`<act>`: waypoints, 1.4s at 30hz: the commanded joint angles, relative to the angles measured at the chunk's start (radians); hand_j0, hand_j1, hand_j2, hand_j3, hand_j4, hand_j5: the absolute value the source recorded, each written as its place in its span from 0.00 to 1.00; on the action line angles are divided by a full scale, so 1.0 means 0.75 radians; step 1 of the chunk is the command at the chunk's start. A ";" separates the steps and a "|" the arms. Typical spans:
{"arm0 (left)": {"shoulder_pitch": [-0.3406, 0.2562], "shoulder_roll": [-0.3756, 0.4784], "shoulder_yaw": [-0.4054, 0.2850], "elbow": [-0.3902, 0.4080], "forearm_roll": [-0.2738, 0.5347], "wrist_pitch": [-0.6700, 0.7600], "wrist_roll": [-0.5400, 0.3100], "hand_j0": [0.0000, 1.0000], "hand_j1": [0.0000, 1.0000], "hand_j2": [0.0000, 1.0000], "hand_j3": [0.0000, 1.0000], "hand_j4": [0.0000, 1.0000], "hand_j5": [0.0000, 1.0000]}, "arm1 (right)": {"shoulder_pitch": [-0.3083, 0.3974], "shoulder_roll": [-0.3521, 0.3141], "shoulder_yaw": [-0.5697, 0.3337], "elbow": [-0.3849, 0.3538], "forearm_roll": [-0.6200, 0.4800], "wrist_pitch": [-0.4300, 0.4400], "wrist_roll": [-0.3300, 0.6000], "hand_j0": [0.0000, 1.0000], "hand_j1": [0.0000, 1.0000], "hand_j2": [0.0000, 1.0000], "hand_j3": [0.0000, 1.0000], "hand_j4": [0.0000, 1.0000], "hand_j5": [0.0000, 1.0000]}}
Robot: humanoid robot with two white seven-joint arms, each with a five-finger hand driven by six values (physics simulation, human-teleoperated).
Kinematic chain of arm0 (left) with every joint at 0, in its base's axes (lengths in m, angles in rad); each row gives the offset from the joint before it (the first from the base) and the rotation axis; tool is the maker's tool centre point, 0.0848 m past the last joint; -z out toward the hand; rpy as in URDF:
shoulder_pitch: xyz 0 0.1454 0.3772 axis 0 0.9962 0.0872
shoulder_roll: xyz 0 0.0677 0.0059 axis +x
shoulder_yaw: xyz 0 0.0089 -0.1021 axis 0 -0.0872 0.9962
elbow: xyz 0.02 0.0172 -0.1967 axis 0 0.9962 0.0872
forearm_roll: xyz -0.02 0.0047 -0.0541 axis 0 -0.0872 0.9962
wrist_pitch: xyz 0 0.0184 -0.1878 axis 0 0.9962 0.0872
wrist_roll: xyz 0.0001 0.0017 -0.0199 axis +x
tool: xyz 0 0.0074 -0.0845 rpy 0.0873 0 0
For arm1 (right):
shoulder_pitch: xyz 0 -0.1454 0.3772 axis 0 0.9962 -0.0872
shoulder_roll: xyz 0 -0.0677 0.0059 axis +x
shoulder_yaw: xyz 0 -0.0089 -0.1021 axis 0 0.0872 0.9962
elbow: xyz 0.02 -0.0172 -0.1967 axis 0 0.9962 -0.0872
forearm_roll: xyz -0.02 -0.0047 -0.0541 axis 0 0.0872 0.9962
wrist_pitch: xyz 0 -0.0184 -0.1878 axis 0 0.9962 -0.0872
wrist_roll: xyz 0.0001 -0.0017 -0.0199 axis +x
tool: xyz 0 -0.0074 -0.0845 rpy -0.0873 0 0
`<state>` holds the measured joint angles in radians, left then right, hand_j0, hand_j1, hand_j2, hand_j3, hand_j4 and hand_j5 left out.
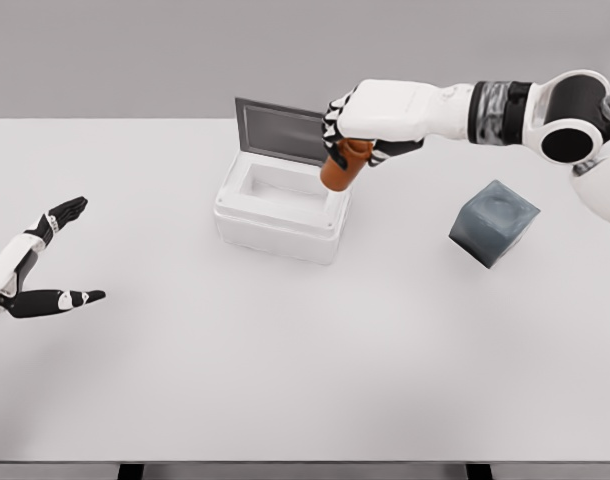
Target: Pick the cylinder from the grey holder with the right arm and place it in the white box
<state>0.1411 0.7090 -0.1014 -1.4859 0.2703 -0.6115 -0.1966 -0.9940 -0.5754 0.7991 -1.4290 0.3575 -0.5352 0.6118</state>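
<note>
Cylinder carried over the white box's right rim, release not yet made.

Left hand (47, 262), fingers spread, rests nearest on the tabletop (285, 380); further back, right hand (370, 125) fingers pinch the tilted orange cylinder (343, 164) above the white box (280, 210)'s edge. Released here, it might strike the rim and roll out. Fingers hide its top; the grey holder (493, 222) sits apart.

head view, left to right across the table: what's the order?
left hand → white box → grey holder. The right hand, shut on the orange cylinder, overlaps the box's right edge, so it's left out of the order.
</note>
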 commanded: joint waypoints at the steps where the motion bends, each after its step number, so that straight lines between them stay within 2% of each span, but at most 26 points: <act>1: 0.000 0.002 0.000 -0.001 0.008 0.001 0.000 1.00 1.00 1.00 1.00 1.00 1.00 | -0.002 0.010 0.008 0.003 0.000 0.004 -0.001 0.29 0.29 0.29 0.29 0.29 0.29; 42: 0.002 0.000 0.000 -0.001 0.008 0.001 0.000 1.00 1.00 1.00 1.00 1.00 1.00 | -0.025 0.039 0.057 0.001 0.010 0.026 -0.001 0.32 0.32 0.32 0.32 0.32 0.32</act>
<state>0.1426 0.7076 -0.1013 -1.4859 0.2700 -0.6115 -0.1966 -1.0140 -0.5454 0.8426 -1.4296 0.3690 -0.5179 0.6117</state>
